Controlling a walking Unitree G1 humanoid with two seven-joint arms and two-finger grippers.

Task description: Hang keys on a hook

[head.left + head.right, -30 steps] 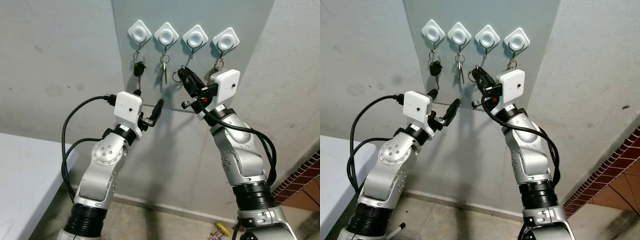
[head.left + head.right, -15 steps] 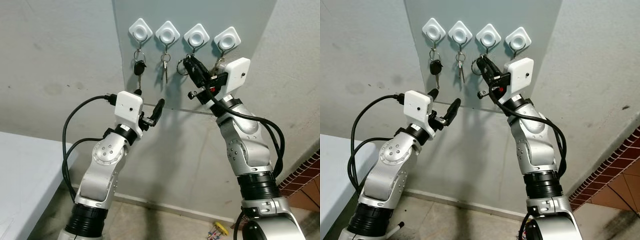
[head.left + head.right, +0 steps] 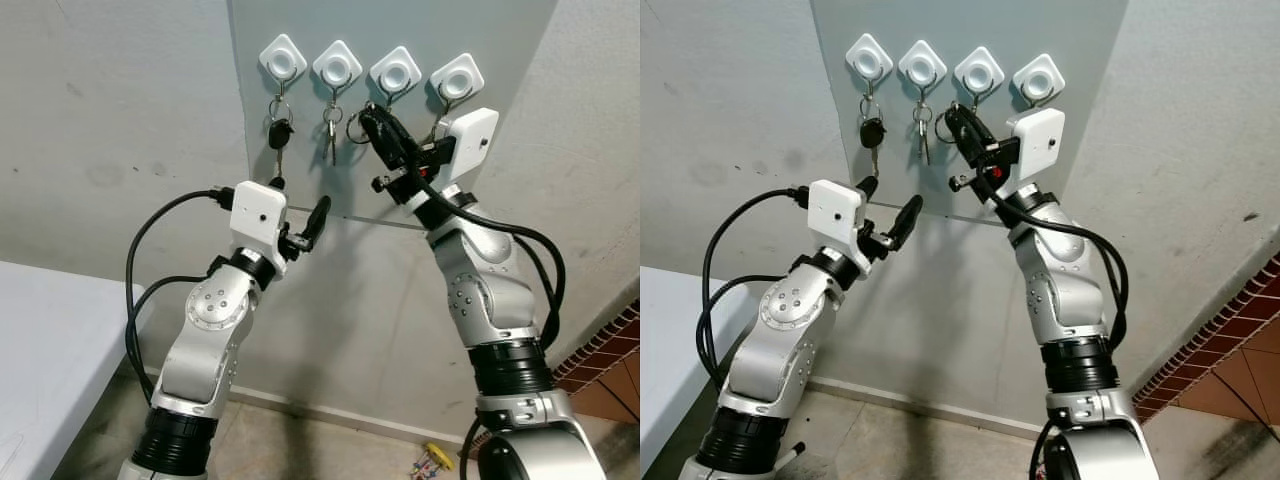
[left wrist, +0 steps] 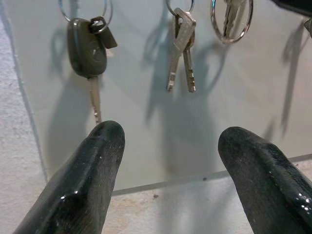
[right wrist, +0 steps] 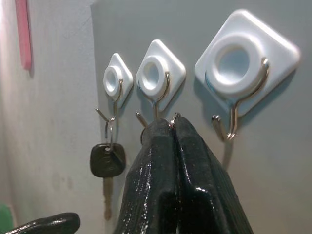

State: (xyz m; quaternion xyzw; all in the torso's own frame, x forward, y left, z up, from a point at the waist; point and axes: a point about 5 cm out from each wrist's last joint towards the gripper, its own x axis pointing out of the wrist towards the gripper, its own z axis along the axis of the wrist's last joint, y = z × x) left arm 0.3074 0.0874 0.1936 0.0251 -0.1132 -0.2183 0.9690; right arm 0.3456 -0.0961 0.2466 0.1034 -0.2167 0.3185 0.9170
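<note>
Four white diamond hooks sit in a row on a grey panel [image 3: 500, 25]. A black car key [image 3: 279, 134] hangs from the first hook and silver keys [image 3: 330, 135] from the second. My right gripper [image 3: 370, 118] is shut on a key ring [image 3: 354, 128] just below and left of the third hook [image 3: 395, 72]. In the right wrist view the ring's top [image 5: 174, 117] peeks above the closed fingertips, beside that hook's wire [image 5: 229, 129]. More keys [image 3: 437, 125] hang from the fourth hook [image 3: 458, 75]. Lower down, my left gripper [image 3: 297, 200] stands open below the black key [image 4: 87, 48].
A white table [image 3: 50, 330] reaches in at the lower left. Brickwork [image 3: 610, 370] shows at the lower right, and a small colourful object [image 3: 432, 462] lies on the floor by the wall's foot. The panel's lower edge runs just behind the left gripper.
My right gripper has risen with the key ring, from below the hooks up to the third hook. The left arm has stayed where it was.
</note>
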